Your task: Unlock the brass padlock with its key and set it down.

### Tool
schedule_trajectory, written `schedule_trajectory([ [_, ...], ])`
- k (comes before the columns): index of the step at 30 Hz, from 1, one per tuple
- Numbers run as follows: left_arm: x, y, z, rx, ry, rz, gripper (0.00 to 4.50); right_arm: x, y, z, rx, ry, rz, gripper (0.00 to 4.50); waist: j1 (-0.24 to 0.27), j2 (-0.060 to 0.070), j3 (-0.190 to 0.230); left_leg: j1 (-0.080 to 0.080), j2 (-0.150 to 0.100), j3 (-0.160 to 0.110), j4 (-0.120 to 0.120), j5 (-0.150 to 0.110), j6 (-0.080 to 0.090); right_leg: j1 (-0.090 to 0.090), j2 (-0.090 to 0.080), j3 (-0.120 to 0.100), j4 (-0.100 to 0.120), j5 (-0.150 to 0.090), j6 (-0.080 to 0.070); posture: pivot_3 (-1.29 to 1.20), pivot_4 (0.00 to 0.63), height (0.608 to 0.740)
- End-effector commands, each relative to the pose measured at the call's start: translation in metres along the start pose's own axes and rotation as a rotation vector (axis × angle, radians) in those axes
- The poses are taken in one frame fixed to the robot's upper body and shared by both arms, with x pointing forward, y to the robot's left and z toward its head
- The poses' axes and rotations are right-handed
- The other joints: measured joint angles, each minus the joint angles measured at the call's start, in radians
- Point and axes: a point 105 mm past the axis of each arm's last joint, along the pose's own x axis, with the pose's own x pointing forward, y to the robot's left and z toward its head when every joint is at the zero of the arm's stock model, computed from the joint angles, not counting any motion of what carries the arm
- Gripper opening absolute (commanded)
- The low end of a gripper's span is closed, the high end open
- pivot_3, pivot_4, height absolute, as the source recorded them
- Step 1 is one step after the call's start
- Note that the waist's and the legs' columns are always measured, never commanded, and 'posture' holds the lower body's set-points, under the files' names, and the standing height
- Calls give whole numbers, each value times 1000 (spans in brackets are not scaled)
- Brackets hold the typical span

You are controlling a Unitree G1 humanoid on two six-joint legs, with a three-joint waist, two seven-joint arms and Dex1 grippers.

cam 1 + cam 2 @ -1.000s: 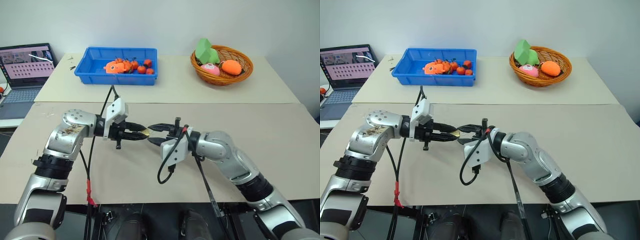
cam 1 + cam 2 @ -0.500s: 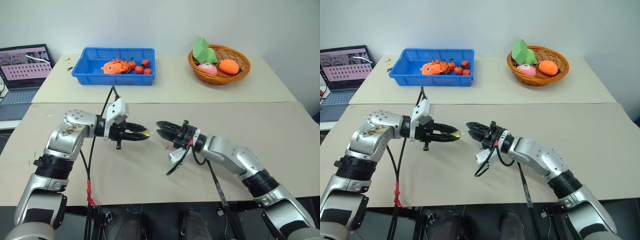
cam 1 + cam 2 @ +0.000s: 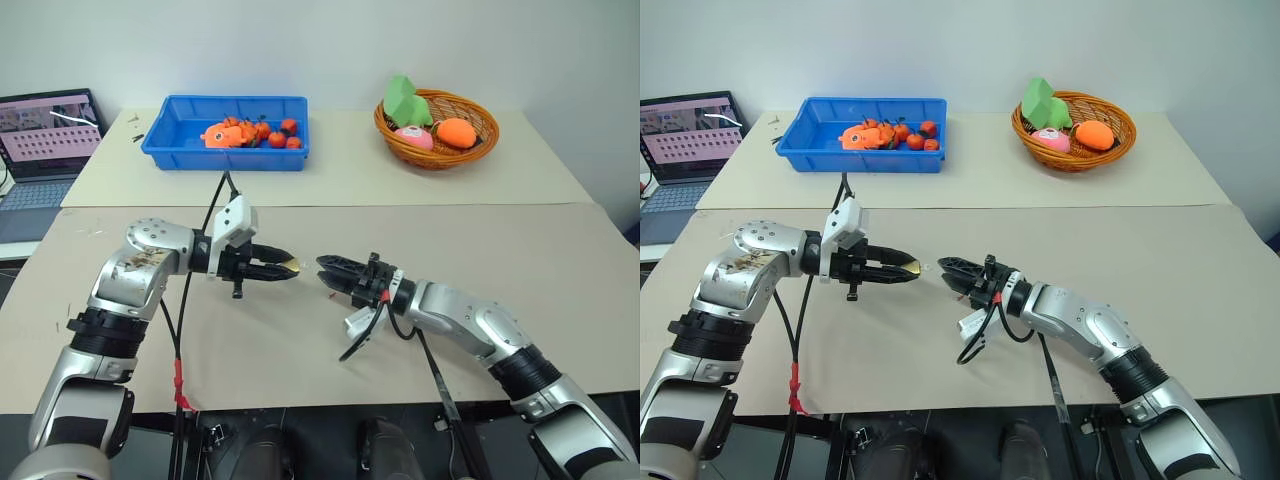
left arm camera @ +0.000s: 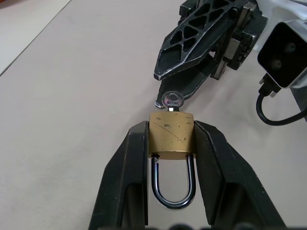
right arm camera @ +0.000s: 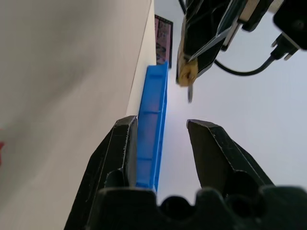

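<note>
Right gripper (image 3: 325, 268) has backed off the key (image 4: 172, 100) and rolled over; its jaws now gape, holding nothing. One padlock (image 4: 171, 132), one key standing in it. Left gripper (image 4: 171, 143) clamps the padlock body above the table (image 3: 560, 250), pointing toward the right gripper.
</note>
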Motion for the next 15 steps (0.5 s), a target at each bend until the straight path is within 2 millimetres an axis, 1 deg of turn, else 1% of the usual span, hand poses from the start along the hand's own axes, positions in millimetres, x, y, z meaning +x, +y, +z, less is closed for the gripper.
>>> schedule_trajectory([
  [1, -3, 3, 14, 50, -16, 10, 848, 8, -23, 9, -35, -43, -63, 2086, 0, 0, 0, 0, 0, 0, 0, 0, 0, 0, 0, 0, 0, 0, 0, 0, 150, 684],
  [6, -3, 3, 14, 52, -17, 13, 848, 13, -28, 11, -51, -54, -71, 2086, 1, 0, 0, 0, 0, 0, 0, 0, 0, 0, 0, 0, 0, 0, 0, 0, 150, 684],
  [15, -3, 3, 14, 57, -17, 13, 848, 20, -29, 16, -55, -70, -74, 2086, 1, 0, 0, 0, 0, 0, 0, 0, 0, 0, 0, 0, 0, 0, 0, 0, 150, 684],
])
